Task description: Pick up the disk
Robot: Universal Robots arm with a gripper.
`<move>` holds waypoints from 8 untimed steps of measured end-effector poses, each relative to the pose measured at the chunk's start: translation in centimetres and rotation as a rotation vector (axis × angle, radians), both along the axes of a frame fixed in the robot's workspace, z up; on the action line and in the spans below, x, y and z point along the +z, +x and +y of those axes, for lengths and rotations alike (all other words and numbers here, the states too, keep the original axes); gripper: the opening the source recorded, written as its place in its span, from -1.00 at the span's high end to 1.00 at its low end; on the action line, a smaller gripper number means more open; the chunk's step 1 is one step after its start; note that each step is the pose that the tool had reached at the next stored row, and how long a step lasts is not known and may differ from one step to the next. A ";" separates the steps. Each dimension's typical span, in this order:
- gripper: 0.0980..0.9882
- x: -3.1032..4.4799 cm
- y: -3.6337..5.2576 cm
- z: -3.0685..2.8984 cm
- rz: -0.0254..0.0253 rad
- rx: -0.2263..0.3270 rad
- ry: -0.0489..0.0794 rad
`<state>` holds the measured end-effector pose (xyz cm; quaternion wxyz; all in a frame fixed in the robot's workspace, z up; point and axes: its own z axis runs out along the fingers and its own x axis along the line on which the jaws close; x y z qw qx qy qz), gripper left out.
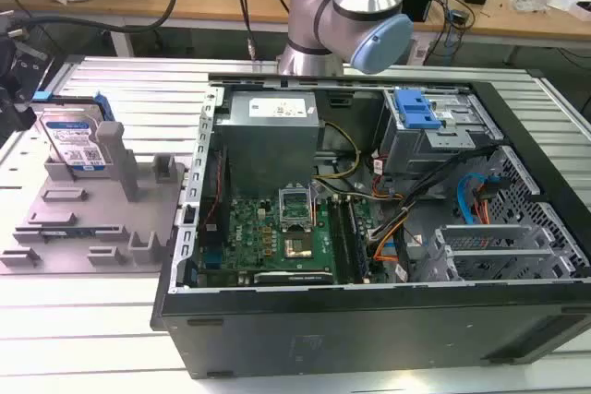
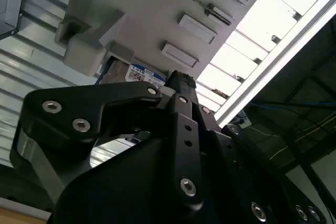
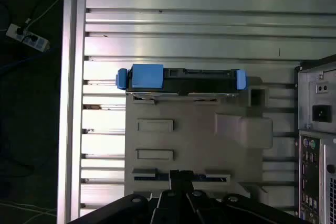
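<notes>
- The disk (image 3: 199,80) stands on edge in a slot of the grey fixture (image 3: 194,129) — seen from above in the first wrist view, with a blue side rail (image 3: 240,78) capping each end.
- In the exterior view its labelled face (image 1: 72,143) is upright at the exterior view's left, and the fixture lies just beside the open computer case (image 1: 388,320) on the slatted metal table (image 1: 120,89).
- The gripper (image 3: 181,174) hangs above the fixture's disk end, close to the disk, touching nothing that can be seen.
- Its jaws look clenched together on nothing, the tips meeting in a single narrow block.
- The relation that matters: the disk lies close by, below the raised gripper.
- The disk's long axis runs crosswise to the line from gripper to disk, so its thin top edge faces up and the two broad faces are the ones open to a pinch.
- The second wrist view shows the label (image 2: 140,74) peeking out just past the black gripper body.
- The arm (image 1: 355,6) rises behind the case — the disk is not yet grasped.
</notes>
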<state>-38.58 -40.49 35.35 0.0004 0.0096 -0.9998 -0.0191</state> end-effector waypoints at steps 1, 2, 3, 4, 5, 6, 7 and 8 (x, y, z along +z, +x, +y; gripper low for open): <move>0.98 0.00 0.00 0.00 0.0000 0.000 0.000; 0.98 0.00 0.00 0.00 0.0000 0.000 0.000; 0.98 0.00 0.00 0.00 0.0000 0.000 0.000; 0.98 0.00 0.00 0.00 0.0000 0.000 0.000; 0.98 0.00 0.00 0.00 0.0000 0.000 0.000; 0.98 0.00 0.00 0.00 0.0000 0.000 0.000; 0.98 0.00 0.00 0.00 0.0000 0.000 0.000; 0.98 0.00 0.00 0.00 0.0000 0.000 0.000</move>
